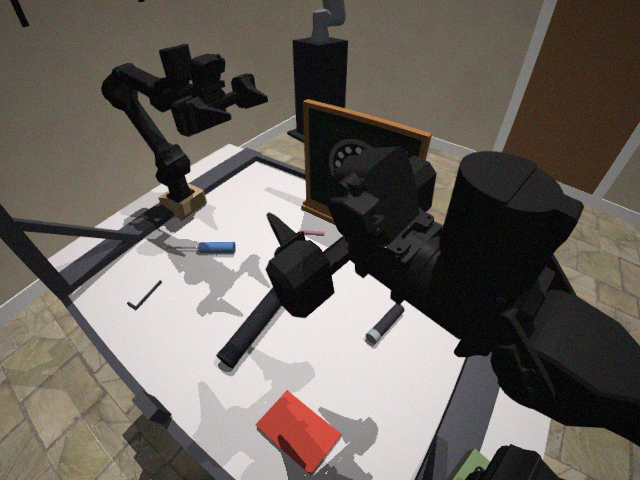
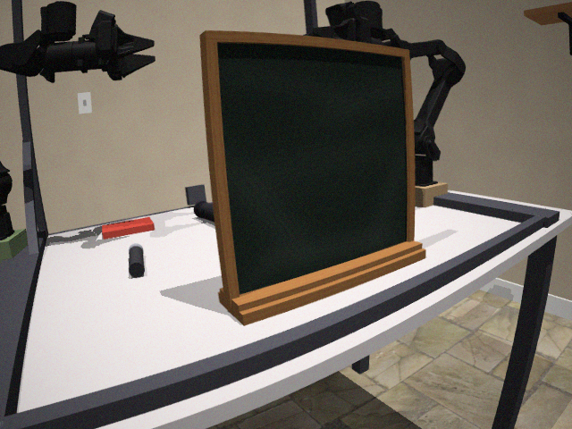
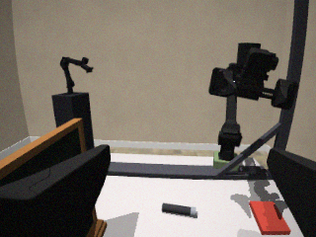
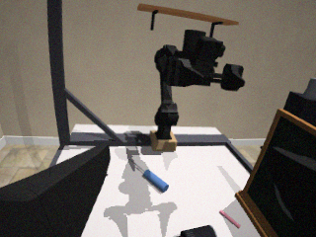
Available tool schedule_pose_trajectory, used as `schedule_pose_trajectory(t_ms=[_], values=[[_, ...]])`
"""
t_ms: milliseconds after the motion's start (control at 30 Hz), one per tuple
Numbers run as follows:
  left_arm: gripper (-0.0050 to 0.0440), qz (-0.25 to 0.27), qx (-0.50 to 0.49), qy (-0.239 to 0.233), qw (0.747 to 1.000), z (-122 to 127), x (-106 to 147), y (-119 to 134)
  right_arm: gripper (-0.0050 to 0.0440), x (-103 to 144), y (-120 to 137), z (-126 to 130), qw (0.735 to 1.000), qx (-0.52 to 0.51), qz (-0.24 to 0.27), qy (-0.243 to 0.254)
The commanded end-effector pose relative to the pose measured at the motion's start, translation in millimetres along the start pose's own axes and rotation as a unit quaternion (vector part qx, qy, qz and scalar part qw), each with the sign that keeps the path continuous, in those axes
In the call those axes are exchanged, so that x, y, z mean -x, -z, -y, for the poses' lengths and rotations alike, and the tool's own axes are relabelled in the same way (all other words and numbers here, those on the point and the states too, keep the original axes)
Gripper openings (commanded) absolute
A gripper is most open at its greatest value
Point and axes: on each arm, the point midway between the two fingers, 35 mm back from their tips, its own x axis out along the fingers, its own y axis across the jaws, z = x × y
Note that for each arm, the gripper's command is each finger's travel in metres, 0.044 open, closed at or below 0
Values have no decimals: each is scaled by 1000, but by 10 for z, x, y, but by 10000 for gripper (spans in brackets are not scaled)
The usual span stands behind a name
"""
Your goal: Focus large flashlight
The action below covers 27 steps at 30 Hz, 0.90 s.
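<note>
The large black flashlight (image 1: 253, 322) lies flat on the white table, its head toward the board and partly hidden behind my right arm. The wood-framed dark board (image 1: 361, 149) stands upright at the table's far edge, and part of a ring of light dots (image 1: 347, 155) shows on its face. The exterior camera sees its plain back (image 2: 314, 166). My right gripper (image 1: 286, 248) (image 2: 133, 53) is open and empty, high above the flashlight. My left gripper (image 1: 227, 105) is open and empty, held high over its tan base.
A small grey-tipped flashlight (image 1: 385, 322), a red block (image 1: 298, 429), a blue-handled screwdriver (image 1: 214, 247), a black hex key (image 1: 147, 295) and a pink stick (image 1: 312, 232) lie on the table. A black pedestal (image 1: 319, 77) stands behind the board. A dark rail edges the table.
</note>
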Motion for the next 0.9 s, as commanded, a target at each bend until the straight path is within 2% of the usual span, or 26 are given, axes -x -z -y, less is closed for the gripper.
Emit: schedule_pose_trajectory(t_ms=[0, 300, 867], values=[[440, 9, 1, 2, 1000, 6, 8, -64, 440, 196, -90, 37, 998, -42, 50, 2], [440, 9, 2, 2, 1000, 6, 9, -65, 440, 299, -105, 55, 995, -67, 75, 3], [440, 9, 1, 2, 1000, 6, 9, -65, 440, 242, -45, 43, 996, -58, 60, 3]])
